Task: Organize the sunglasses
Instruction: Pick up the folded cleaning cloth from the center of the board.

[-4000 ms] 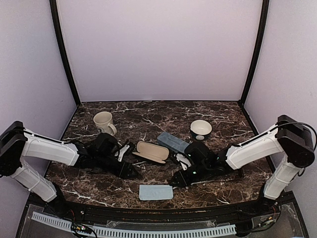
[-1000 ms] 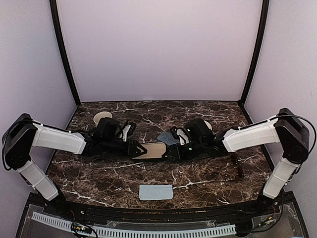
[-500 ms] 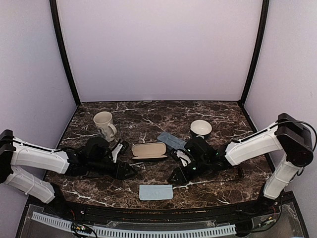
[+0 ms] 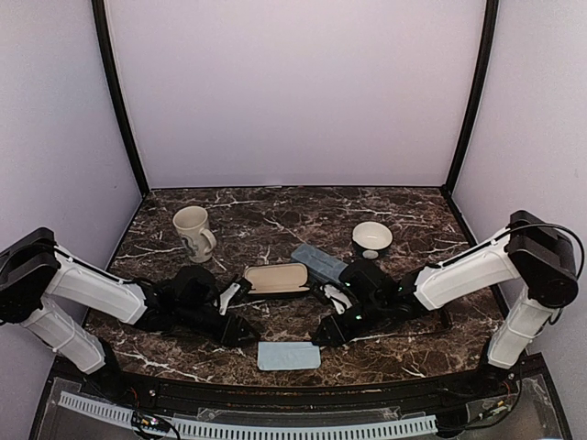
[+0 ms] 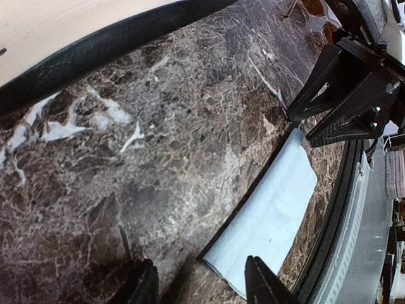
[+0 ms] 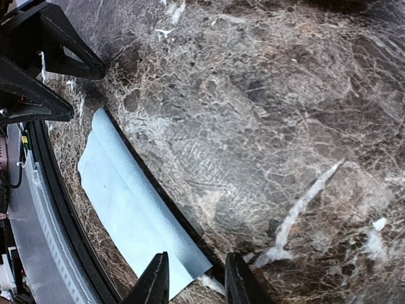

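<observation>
Low over the marble table (image 4: 275, 215), the left gripper (image 4: 246, 331) and the right gripper (image 4: 323, 332) face each other, tips just above a pale blue cloth (image 4: 289, 355) at 6 o'clock by the near edge.

Only the overhead camera takes in the rest of the table. An open case (image 4: 275, 278) with a cream lining sits at the centre, and a blue-grey case (image 4: 319, 262) lies just beside it toward 2 o'clock. A cream mug (image 4: 193, 229) stands at 10 o'clock and a bowl (image 4: 371, 238) at 2 o'clock.

Only the wrist cameras settle the jaws. Each pair stands partly apart and grips nothing, with a corner of the cloth lying flat below the tips.

We cannot tell from any view where the sunglasses lie.

The marble is brown with white veins. Pale lilac walls (image 4: 293, 92) and black corner posts (image 4: 117, 92) close in the booth.
</observation>
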